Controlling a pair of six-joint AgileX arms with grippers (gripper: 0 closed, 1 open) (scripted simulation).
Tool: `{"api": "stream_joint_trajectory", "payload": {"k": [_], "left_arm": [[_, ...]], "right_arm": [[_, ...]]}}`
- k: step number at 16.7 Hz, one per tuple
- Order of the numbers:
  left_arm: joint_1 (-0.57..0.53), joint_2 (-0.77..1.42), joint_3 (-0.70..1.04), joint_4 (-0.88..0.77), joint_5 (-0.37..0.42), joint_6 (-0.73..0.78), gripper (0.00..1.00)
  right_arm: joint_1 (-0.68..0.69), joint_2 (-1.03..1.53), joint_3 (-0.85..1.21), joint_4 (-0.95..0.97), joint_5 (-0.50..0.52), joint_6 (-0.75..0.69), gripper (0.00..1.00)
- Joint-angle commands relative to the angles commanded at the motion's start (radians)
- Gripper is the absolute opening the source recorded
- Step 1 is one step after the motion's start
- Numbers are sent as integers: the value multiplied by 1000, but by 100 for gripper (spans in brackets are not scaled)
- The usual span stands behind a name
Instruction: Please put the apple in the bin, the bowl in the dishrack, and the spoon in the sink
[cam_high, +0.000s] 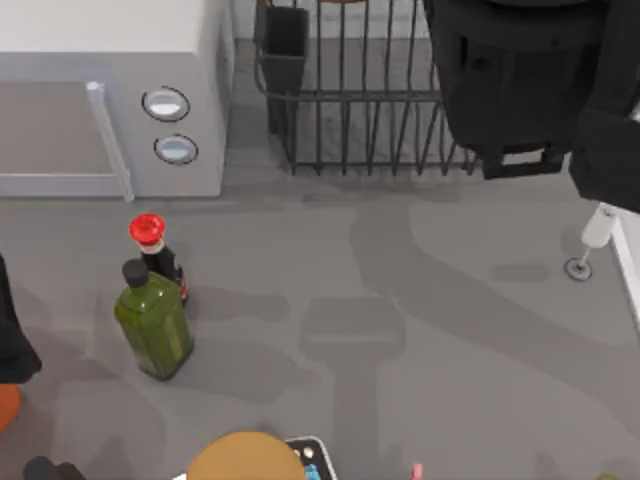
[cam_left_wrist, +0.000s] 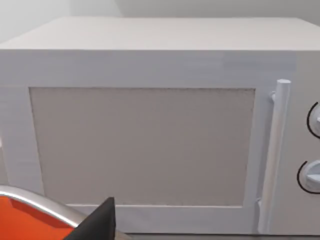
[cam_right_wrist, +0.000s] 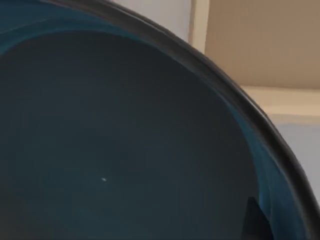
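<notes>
grey tabletop (cam_high: 420, 300) runs under everything, mostly bare through the middle. at the near edge sit one tan round object (cam_high: 245, 458) and a small dark device (cam_high: 310, 455), both cut off. to the left stand two bottles: one green bottle (cam_high: 152, 325) and, touching behind it, one dark bottle with a red cap (cam_high: 152, 245). the left arm (cam_high: 12, 340) is parked at the left edge; i cannot tell how its hand stands. farther back are one white microwave (cam_left_wrist: 150, 125) with two knobs (cam_high: 170, 125) and one dishrack (cam_high: 360, 110). the right arm (cam_high: 530, 80) hangs over the rack's right end with one bowl (cam_right_wrist: 125, 140) pressed close to its wrist camera, seemingly held, though the hand's state is hidden. a tilted release could catch the bowl on the prongs or tip it off the rack's right side.
</notes>
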Motion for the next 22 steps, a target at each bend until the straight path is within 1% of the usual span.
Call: {"api": "stream_joint_trajectory", "payload": {"k": [1, 3, 8, 10, 13, 19, 22], "left_arm": [[0, 0, 0, 0, 0, 0, 100], [0, 0, 0, 0, 0, 0, 100], [0, 0, 0, 0, 0, 0, 100], [0, 0, 0, 0, 0, 0, 100], [0, 0, 0, 0, 0, 0, 100], [0, 0, 0, 0, 0, 0, 100], [0, 0, 0, 0, 0, 0, 100]], "right_arm": [[18, -13, 1, 33, 32, -17, 0], [36, -27, 1, 65, 64, -35, 0], [31, -22, 0, 68, 63, -34, 0], [11, 13, -2, 102, 43, -35, 0], [-59, 136, -12, 233, -25, -38, 0], [-265, 449, -66, 646, -228, -46, 0], [-347, 551, -95, 765, -309, -49, 0]]}}
